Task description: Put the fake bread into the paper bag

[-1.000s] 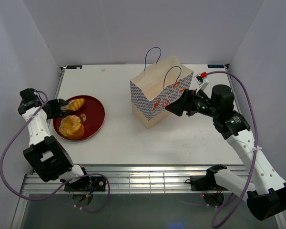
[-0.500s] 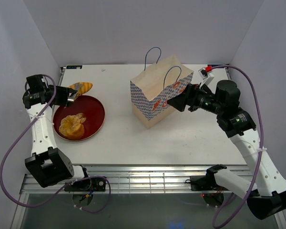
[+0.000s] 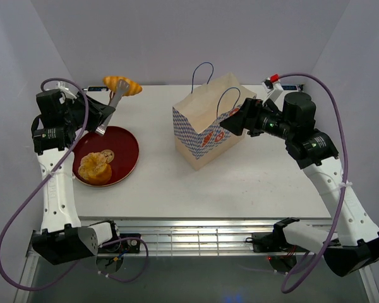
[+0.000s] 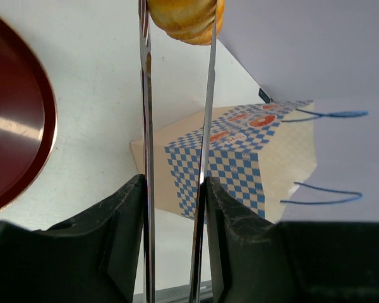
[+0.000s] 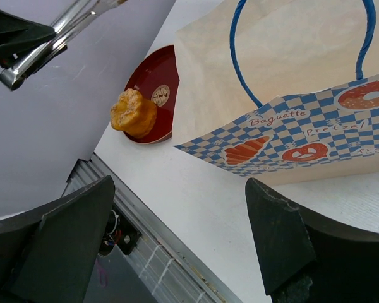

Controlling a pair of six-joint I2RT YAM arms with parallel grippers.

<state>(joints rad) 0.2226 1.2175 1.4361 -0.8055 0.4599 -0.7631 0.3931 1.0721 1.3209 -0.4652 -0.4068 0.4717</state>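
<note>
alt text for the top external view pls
The left arm's fingers squeeze silver tongs holding a golden croissant in the air. One pastry sits on the red plate; the right arm's open fingers hover beside the upright paper bag.

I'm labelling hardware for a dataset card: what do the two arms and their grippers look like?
The left arm and right arm both have white link shells with bulky black joint housings. A purple cable loops loosely along each arm, and the right one's ends at a small red connector. The left gripper and right gripper carry thick, matte black, wedge-shaped fingers.
</note>
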